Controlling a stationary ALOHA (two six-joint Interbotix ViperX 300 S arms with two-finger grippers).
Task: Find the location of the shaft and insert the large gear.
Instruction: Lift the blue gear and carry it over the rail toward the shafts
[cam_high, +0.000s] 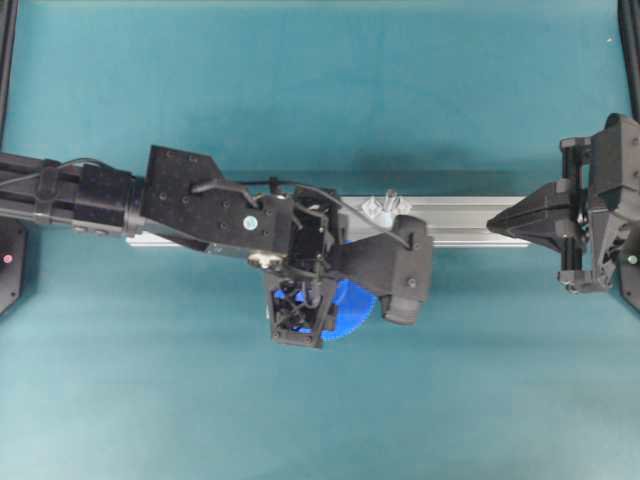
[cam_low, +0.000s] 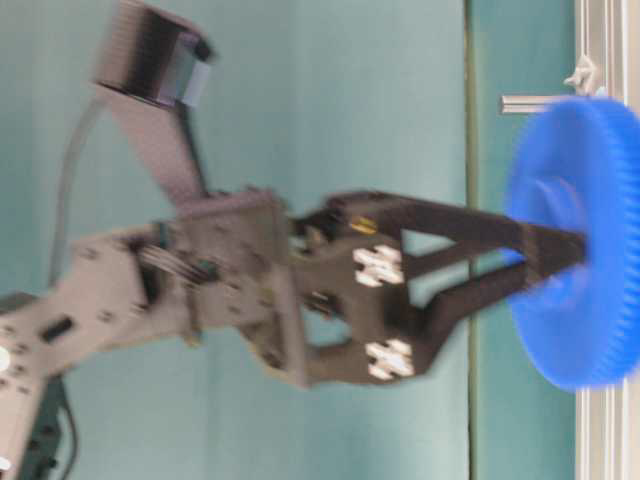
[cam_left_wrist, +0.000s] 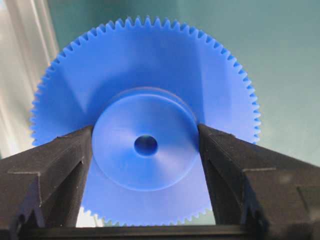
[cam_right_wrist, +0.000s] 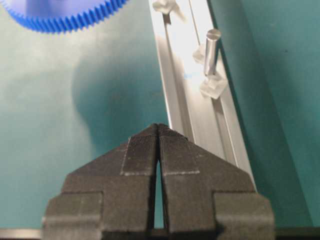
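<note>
The large gear (cam_left_wrist: 145, 75), a bright blue toothed disc, is held by its raised hub between the two black fingers of my left gripper (cam_left_wrist: 145, 145). From overhead, the left gripper (cam_high: 345, 305) carries the gear (cam_high: 358, 312) just in front of the aluminium rail (cam_high: 470, 215); the arm hides most of the gear. The shaft (cam_right_wrist: 211, 52), a pale upright peg on a clear base, stands on the rail (cam_right_wrist: 200, 125) ahead of my right gripper (cam_right_wrist: 158, 127), which is shut and empty. In the overhead view the right gripper (cam_high: 495, 222) sits at the rail's right end.
A second clear mount (cam_right_wrist: 167, 6) sits farther along the rail, cut off by the frame edge. Clear mounts (cam_high: 388, 208) show on the rail beside the left gripper. The table-level view shows the gear (cam_low: 585, 240) over the rail (cam_low: 600, 440). Teal mat lies all round.
</note>
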